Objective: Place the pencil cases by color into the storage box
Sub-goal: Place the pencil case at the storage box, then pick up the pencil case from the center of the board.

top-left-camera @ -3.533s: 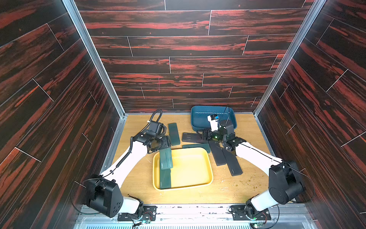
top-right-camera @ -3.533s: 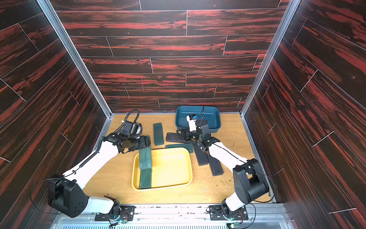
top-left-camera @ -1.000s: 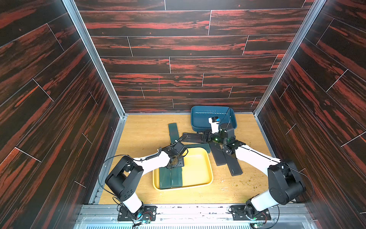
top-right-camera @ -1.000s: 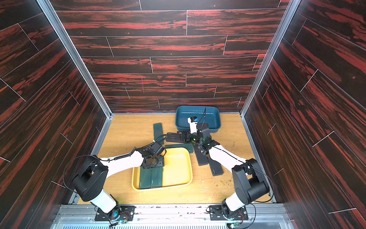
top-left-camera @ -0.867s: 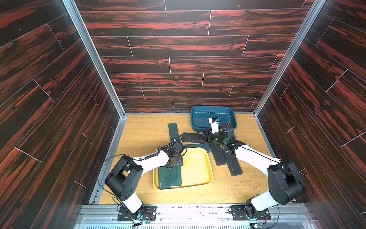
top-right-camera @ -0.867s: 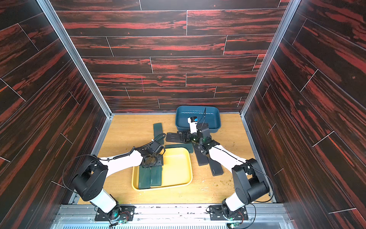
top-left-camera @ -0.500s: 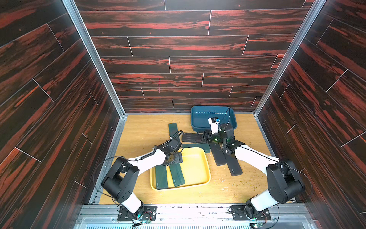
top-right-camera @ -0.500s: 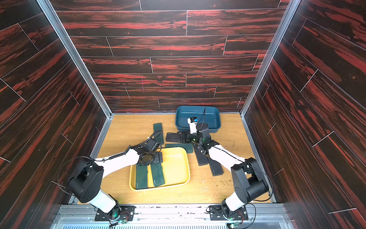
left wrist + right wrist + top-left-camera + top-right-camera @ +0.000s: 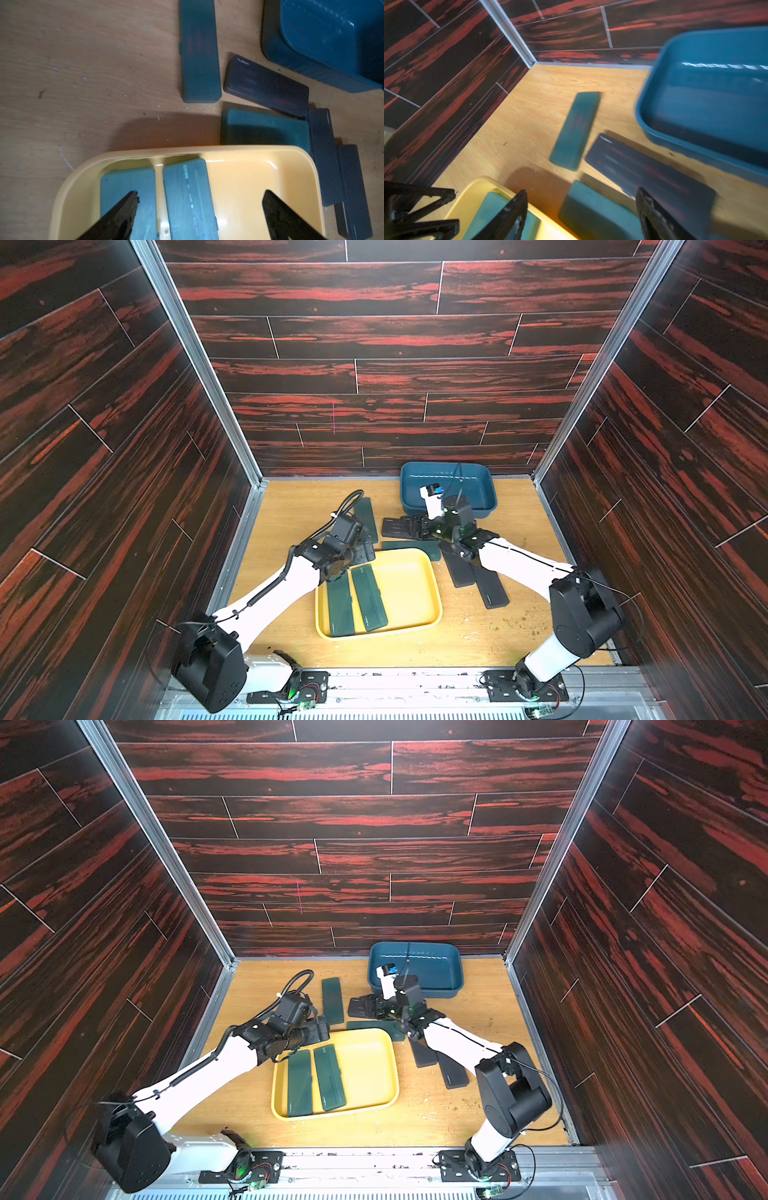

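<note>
Two dark green pencil cases (image 9: 340, 605) (image 9: 370, 599) lie side by side in the yellow storage box (image 9: 432, 585). My left gripper (image 9: 365, 549) hovers open and empty over the box's far rim; the left wrist view shows its fingers (image 9: 128, 207) spread above both cases (image 9: 189, 199). Another green case (image 9: 368, 516) lies on the table behind it. My right gripper (image 9: 411, 526) is open, well above a green case (image 9: 596, 209) beside the yellow box and a black case (image 9: 650, 166). Two more black cases (image 9: 457, 572) (image 9: 492, 589) lie under the right arm.
A blue storage box (image 9: 486, 489) stands at the back right with no case showing in it. Dark wood-pattern walls close in the wooden table (image 9: 291, 506) on three sides. Small crumbs (image 9: 515, 622) dot the table near the right arm's base.
The left gripper has opened, left the second green case in the yellow box beside the first, and drawn back toward the far rim. The yellow box has shifted slightly left. The right arm has barely moved.
</note>
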Controlling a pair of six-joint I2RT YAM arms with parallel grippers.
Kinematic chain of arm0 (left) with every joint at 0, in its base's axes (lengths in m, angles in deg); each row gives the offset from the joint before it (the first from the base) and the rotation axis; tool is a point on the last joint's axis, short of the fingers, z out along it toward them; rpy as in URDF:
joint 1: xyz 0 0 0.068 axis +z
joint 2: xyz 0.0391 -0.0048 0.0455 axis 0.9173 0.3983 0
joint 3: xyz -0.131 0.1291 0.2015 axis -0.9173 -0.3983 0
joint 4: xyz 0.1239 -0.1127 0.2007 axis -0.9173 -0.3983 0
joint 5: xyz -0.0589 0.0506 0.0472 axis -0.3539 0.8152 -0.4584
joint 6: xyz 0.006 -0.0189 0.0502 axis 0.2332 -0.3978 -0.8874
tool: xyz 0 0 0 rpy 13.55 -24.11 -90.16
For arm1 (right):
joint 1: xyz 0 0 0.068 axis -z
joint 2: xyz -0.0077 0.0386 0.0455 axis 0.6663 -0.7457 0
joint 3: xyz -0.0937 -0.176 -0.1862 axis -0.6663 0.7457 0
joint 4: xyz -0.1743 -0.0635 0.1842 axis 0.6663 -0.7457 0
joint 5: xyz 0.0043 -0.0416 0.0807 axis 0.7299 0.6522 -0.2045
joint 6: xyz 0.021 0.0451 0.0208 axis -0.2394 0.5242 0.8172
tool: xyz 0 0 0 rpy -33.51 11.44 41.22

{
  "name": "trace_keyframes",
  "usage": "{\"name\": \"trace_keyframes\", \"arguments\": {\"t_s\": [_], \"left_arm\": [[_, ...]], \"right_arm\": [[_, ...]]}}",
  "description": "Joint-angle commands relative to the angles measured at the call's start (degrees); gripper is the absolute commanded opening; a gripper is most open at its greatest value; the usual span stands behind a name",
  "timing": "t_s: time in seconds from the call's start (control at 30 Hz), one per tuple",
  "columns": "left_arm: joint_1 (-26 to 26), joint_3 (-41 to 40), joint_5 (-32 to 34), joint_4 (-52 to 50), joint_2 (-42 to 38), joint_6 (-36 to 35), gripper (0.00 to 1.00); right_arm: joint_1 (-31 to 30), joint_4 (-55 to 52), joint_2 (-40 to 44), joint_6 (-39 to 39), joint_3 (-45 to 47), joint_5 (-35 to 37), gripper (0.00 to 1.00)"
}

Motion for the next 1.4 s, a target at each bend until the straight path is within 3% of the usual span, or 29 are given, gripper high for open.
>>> {"name": "trace_keyframes", "arguments": {"t_s": [0.0,0.27,0.67,1.07,1.37], "left_arm": [[1.76,-1.85,4.03,-4.24,-3.94,1.75,0.95],[8.53,-9.41,3.72,0.01,-11.69,5.56,0.95],[18.0,-17.63,3.2,2.66,-20.16,8.18,0.97],[20.22,-18.72,2.63,3.87,-20.64,6.95,0.98],[20.31,-19.02,1.1,6.21,-19.09,6.78,0.98]], "right_arm": [[-3.09,-6.49,-5.68,-2.19,-6.29,6.53,0.84],[-7.84,-18.76,-20.28,-0.59,-23.58,16.82,0.87],[-10.97,-31.3,-38.35,1.99,-46.81,19.77,0.9],[-12.31,-46.6,-57.62,4.87,-76.59,23.91,0.9],[-11.74,-46.45,-60.44,4.1,-78.77,25.11,0.92]]}}
